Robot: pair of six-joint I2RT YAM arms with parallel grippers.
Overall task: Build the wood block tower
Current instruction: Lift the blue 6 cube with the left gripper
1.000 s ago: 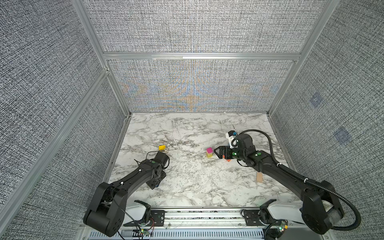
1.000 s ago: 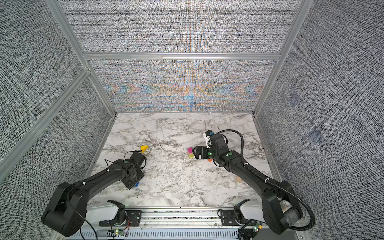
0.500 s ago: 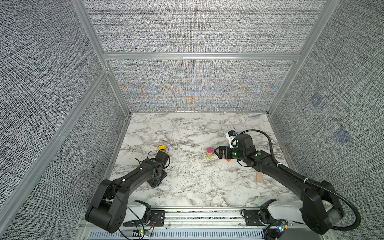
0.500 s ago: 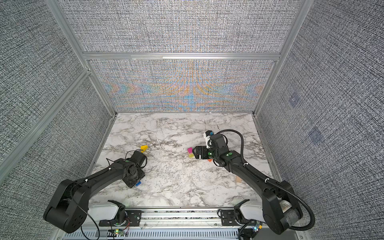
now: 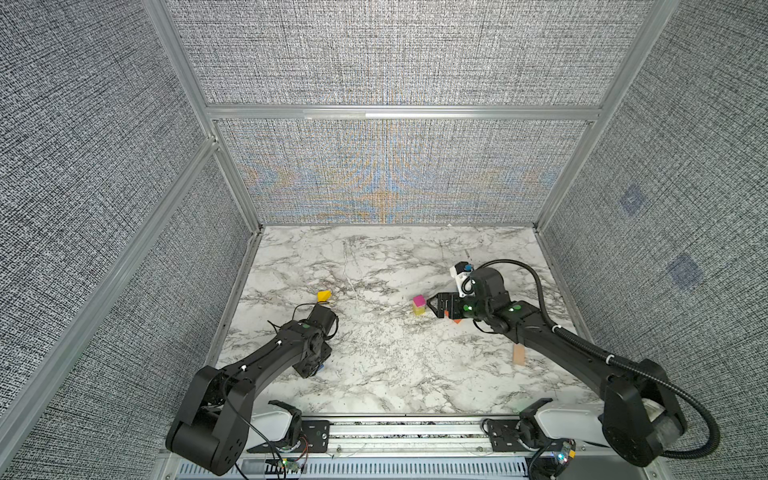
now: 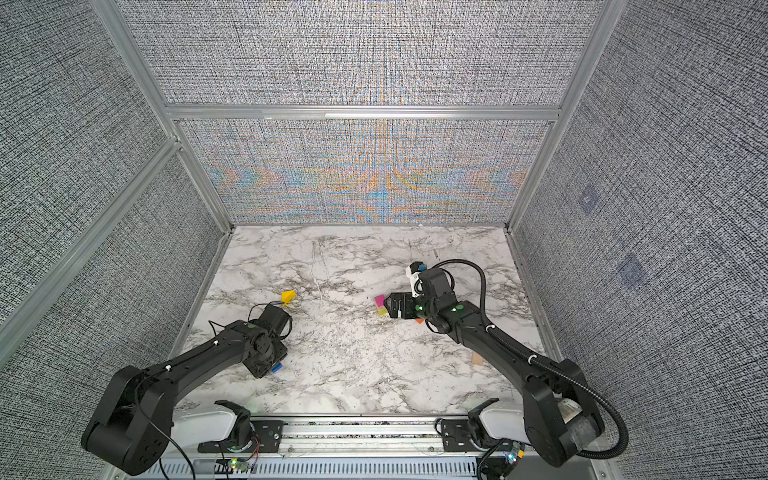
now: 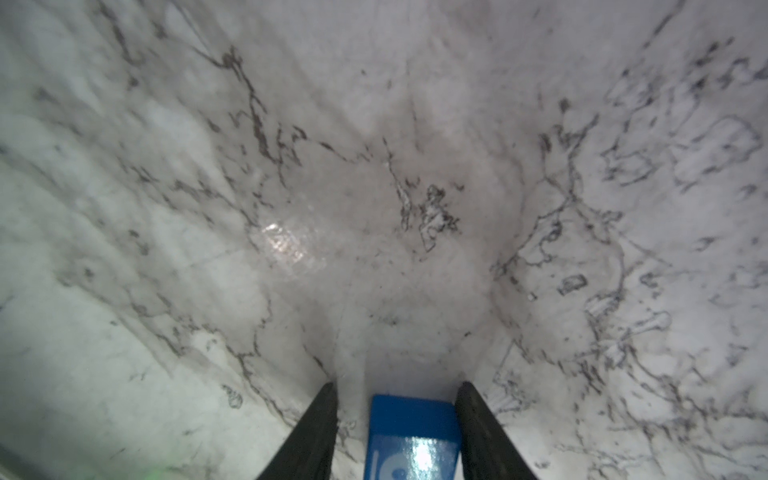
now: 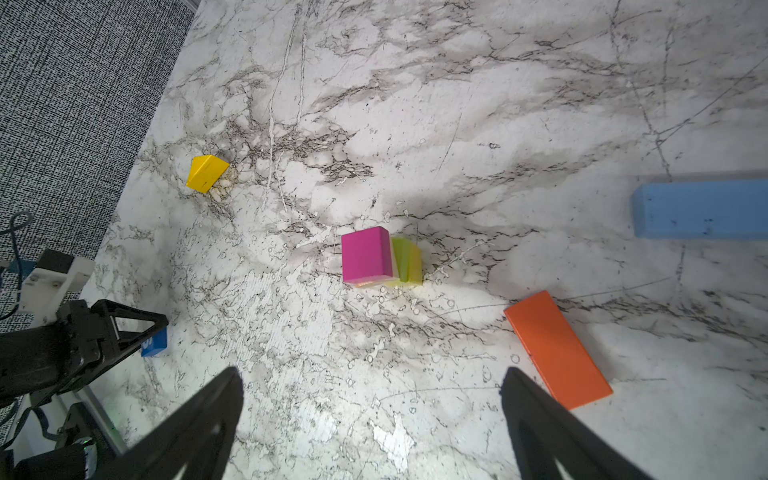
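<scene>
The tower is a short stack, a magenta cube [image 5: 419, 300] on a lime and yellow base [image 8: 409, 259], standing mid-table. My right gripper [image 8: 370, 370] hangs open and empty just right of it in both top views. Low over the front left of the table, my left gripper [image 7: 398, 384] straddles the blue "6" cube [image 7: 413, 436]. One finger [image 7: 473, 419] touches the cube; a gap shows at the other. The cube rests on the marble. A yellow wedge [image 5: 324, 295] lies behind the left arm. An orange slab [image 8: 557, 349] and a blue slab [image 8: 702, 210] lie beside the right gripper.
A plain plank [image 5: 518, 355] lies beside the right forearm at the front right. Grey fabric walls [image 5: 374, 166] enclose the marble table [image 5: 374, 353] on three sides. An aluminium rail [image 5: 399, 432] runs along the front edge.
The left gripper's jaws have narrowed round the blue cube. The right arm has not moved.
</scene>
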